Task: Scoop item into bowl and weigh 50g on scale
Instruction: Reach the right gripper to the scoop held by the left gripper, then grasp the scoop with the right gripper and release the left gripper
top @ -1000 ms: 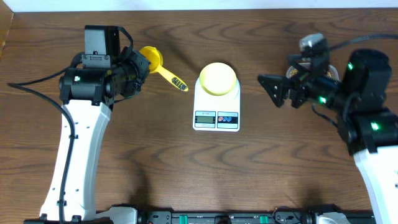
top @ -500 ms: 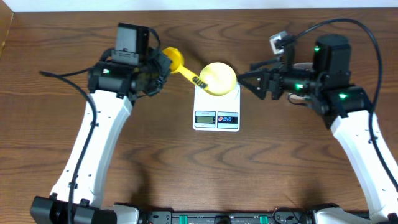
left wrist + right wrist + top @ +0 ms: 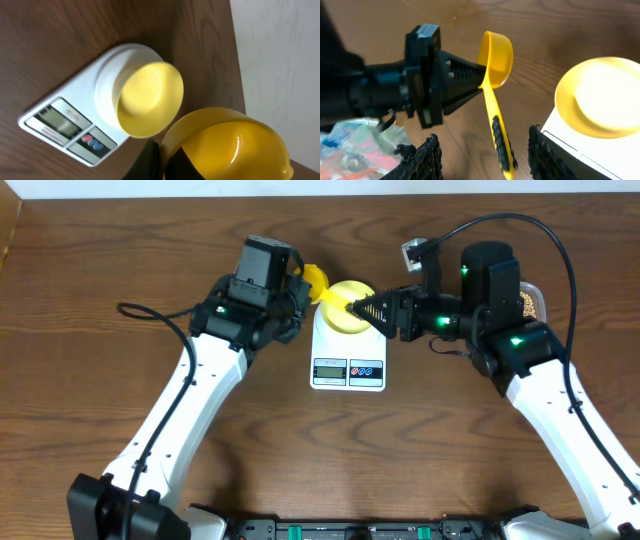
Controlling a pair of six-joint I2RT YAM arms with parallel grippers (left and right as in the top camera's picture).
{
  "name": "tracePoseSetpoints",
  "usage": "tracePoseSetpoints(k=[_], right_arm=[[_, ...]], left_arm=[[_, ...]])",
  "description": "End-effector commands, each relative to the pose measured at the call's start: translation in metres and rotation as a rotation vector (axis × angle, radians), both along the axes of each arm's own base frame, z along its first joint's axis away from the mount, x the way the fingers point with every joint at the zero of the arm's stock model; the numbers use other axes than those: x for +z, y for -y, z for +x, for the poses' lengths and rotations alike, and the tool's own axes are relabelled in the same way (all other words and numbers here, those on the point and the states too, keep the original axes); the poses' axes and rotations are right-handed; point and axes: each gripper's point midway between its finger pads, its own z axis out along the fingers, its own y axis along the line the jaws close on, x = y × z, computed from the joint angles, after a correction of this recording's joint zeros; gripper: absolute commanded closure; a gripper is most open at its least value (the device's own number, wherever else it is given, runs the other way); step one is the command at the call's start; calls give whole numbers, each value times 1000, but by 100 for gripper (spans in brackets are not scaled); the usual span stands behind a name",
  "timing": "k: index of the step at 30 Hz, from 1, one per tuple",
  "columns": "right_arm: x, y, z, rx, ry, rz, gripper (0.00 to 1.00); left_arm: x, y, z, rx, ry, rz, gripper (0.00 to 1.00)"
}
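The pale yellow bowl (image 3: 345,308) sits on the white scale (image 3: 348,358) and looks empty; both also show in the left wrist view, bowl (image 3: 147,97) and scale (image 3: 60,120). My left gripper (image 3: 297,290) is shut on the cup end of a bright yellow scoop (image 3: 316,279), held just left of the bowl; the cup (image 3: 235,150) looks empty. My right gripper (image 3: 485,155) is open, its fingers on either side of the scoop's handle (image 3: 500,140) without touching it. The beans (image 3: 528,302) show in a clear tub behind the right arm.
The clear tub stands at the back right, mostly hidden by the right arm. The table's far edge meets a white wall (image 3: 280,50) just behind the scale. Both arms crowd over the scale's back half. A crumpled coloured wrapper (image 3: 350,150) shows at the lower left of the right wrist view.
My left gripper has carried the scoop rightward to the bowl's left rim. My right gripper has moved left over the scale, and its open fingers now straddle the scoop's handle.
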Motion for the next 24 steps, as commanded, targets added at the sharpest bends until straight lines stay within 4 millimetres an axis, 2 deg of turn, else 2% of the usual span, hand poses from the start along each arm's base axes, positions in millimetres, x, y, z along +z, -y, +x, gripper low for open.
tracePoseSetpoints(k=[1,5,16,24], right_arm=[[-10,-5,8,-25,-37,-14,49],[-20,-11,11,-1,-66,-1,54],[-4,-29,12,42,-41,81,60],[-6,-33,12,25,-57,80,71]], left_arm=[[0,5,-2,43,-15,-28,93],[1,15,-6,3,-33,-67,92],[4,30,-14,-19,-80,-166,92],[4,30,-14,-20,-81,-169,92]])
